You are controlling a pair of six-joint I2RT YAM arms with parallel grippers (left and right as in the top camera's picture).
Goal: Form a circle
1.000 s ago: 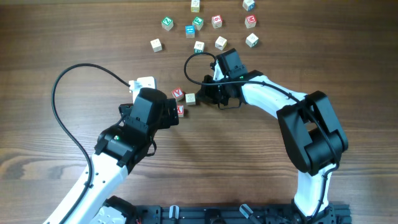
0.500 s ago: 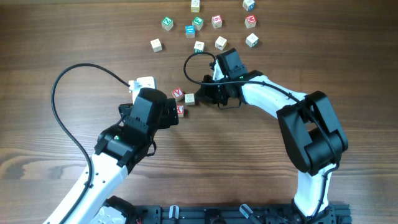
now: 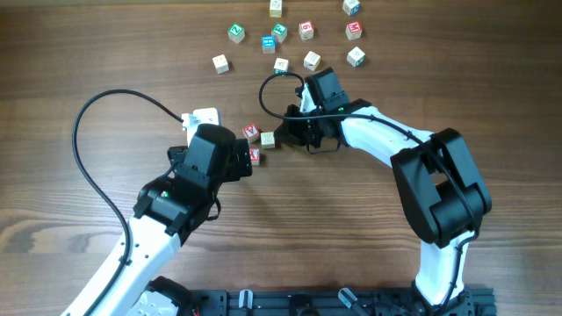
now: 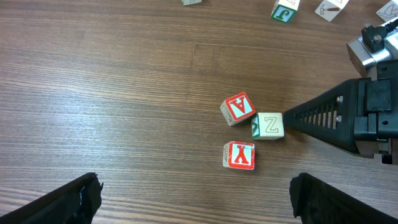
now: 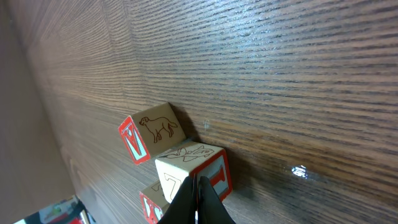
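Wooden letter cubes are what this one's about: a cluster of three letter cubes (image 3: 259, 142) sits mid-bench (image 3: 88, 53), between the two arms. The red A cube (image 4: 238, 109) and pale Z cube (image 4: 268, 125) are touching, and a second red-printed cube (image 4: 239, 155) sits just beside them with a small gap. The loose mixed-colour cubes (image 3: 290, 35) are well apart at the far edge.

The right hand (image 4: 298, 115) is pinched fully closed and gripping nothing, with its tip right against the Z cube, so I'd say we're mid-nudge, tightening the group. The left hand (image 4: 196, 199) hangs over the cluster with its jaws spread wide and empty.

My guess is the next move needs a gentle sideways push to close that gap. Push too hard and the A cube probably skates off.
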